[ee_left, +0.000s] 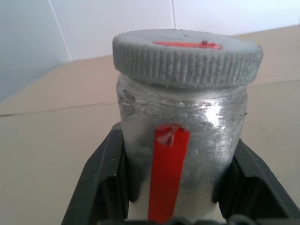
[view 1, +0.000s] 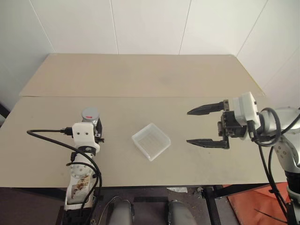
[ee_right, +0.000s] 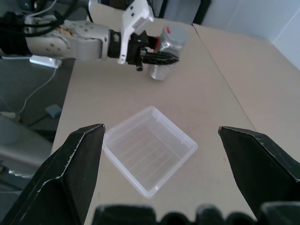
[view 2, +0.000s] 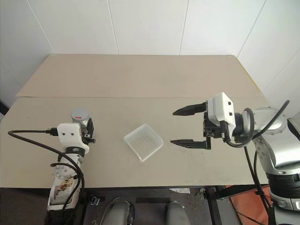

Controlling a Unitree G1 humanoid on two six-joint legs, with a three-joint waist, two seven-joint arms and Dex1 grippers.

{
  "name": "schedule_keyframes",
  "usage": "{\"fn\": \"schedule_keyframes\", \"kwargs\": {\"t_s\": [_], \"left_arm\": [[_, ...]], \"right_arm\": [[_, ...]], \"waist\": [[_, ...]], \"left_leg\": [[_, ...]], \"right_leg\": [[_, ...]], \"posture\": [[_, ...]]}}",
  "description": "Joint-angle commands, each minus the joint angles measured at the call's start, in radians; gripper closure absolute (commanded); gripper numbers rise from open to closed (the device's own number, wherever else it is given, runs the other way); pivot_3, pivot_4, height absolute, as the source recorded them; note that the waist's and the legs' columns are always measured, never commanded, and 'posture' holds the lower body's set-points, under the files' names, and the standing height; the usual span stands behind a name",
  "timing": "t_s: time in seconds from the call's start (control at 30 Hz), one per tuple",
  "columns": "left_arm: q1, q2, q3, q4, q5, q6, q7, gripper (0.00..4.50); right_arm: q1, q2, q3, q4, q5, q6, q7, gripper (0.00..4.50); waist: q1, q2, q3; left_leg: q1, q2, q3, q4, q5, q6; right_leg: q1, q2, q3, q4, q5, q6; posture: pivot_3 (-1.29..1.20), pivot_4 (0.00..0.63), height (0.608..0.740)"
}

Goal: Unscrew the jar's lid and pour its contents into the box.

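Gripping stage only: left gripper (view 1: 95, 127) is clamped on the jar (ee_left: 180, 136), black fingers (ee_left: 105, 178) pressed against both sides of the silvery body, jar upright at the left of the table (view 1: 140, 79). The lid (ee_left: 187, 56) sits fully on, so unscrewing isn't started, and nothing is poured. Can't see the contents through the jar wall. Right gripper (view 1: 206, 125) hangs above the table on the right, jaws spread wide and holding nothing, pointing across toward the box (view 1: 151, 141). Box lies flat and empty mid-table between the two arms, well apart from the jar. Left to do, by my read: right gripper takes the lid, twists it off, then jar tips over the box. Path between right gripper and lid looks free; the box is the one thing in between, low enough to pass over.
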Motion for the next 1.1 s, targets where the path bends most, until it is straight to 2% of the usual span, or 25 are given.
{"fn": "schedule_keyframes", "kwargs": {"t_s": [0.03, 0.2, 0.3, 0.4, 0.57, 0.73, 0.93, 1.1], "left_arm": [[-0.057, 0.040, 0.008, -0.083, -0.092, 0.029, -0.092, 2.41], [-0.173, 0.118, 0.060, -0.132, -0.375, 0.196, -0.272, 2.41], [-0.229, 0.223, 0.085, -0.117, -0.545, 0.293, -0.455, 2.41], [-0.286, 0.342, 0.086, -0.045, -0.640, 0.349, -0.640, 2.41], [-0.394, 0.479, 0.016, 0.114, -0.661, 0.328, -0.954, 2.41], [-0.496, 0.459, -0.040, 0.281, -0.639, 0.197, -1.200, 2.41], [-0.587, 0.382, -0.095, 0.404, -0.605, 0.117, -1.301, 2.41], [-0.622, 0.357, -0.112, 0.448, -0.595, 0.109, -1.353, 2.41]], "right_arm": [[-0.027, 0.025, -0.005, -0.022, 0.012, -0.001, -0.038, 0.00], [-0.094, 0.096, 0.047, -0.013, -0.016, 0.001, -0.103, 0.00], [-0.147, 0.146, 0.084, 0.002, -0.034, 0.027, -0.161, 0.00], [-0.187, 0.189, 0.113, 0.002, -0.035, 0.068, -0.211, 0.00], [-0.265, 0.273, 0.139, 0.003, -0.014, 0.173, -0.323, 0.00], [-0.362, 0.365, 0.178, -0.001, -0.003, 0.297, -0.426, 0.00], [-0.430, 0.463, 0.230, 0.003, -0.028, 0.385, -0.522, 0.00], [-0.455, 0.499, 0.258, 0.012, -0.053, 0.404, -0.559, 0.00]], "waist": [[0.000, 0.000, 0.000], [-0.004, 0.000, 0.000], [-0.008, 0.000, 0.000], [-0.006, 0.001, 0.000], [-0.005, 0.001, 0.001], [-0.004, 0.001, 0.001], [-0.003, 0.001, 0.001], [-0.005, 0.001, 0.001]], "left_leg": [[0.000, 0.000, 0.000, 0.000, 0.000, 0.000], [0.000, 0.000, 0.000, 0.000, 0.000, 0.000], [0.000, 0.000, 0.000, 0.000, 0.000, 0.000], [-0.001, 0.000, 0.000, -0.001, 0.000, 0.000], [-0.001, 0.000, 0.000, -0.001, 0.000, 0.000], [-0.003, 0.000, 0.000, -0.001, 0.000, 0.000], [-0.008, 0.000, -0.001, 0.000, 0.000, 0.000], [-0.015, 0.000, -0.001, 0.001, 0.000, 0.000]], "right_leg": [[0.000, 0.000, 0.000, 0.000, 0.000, 0.000], [0.000, 0.000, 0.000, 0.000, 0.000, 0.000], [-0.001, 0.000, 0.000, 0.001, 0.000, 0.000], [-0.002, 0.001, 0.000, 0.001, 0.000, 0.000], [-0.003, 0.001, -0.001, 0.001, 0.000, 0.000], [-0.004, 0.001, -0.001, 0.000, 0.000, 0.000], [-0.009, 0.000, -0.001, 0.002, 0.000, 0.000], [-0.018, 0.001, 0.000, 0.005, 0.000, 0.000]], "posture": [[0.00, 0.150, 0.740], [0.00, 0.150, 0.740], [0.00, 0.150, 0.740], [0.00, 0.150, 0.740], [0.00, 0.150, 0.740], [0.00, 0.150, 0.740], [0.00, 0.150, 0.740], [0.00, 0.150, 0.740]]}}
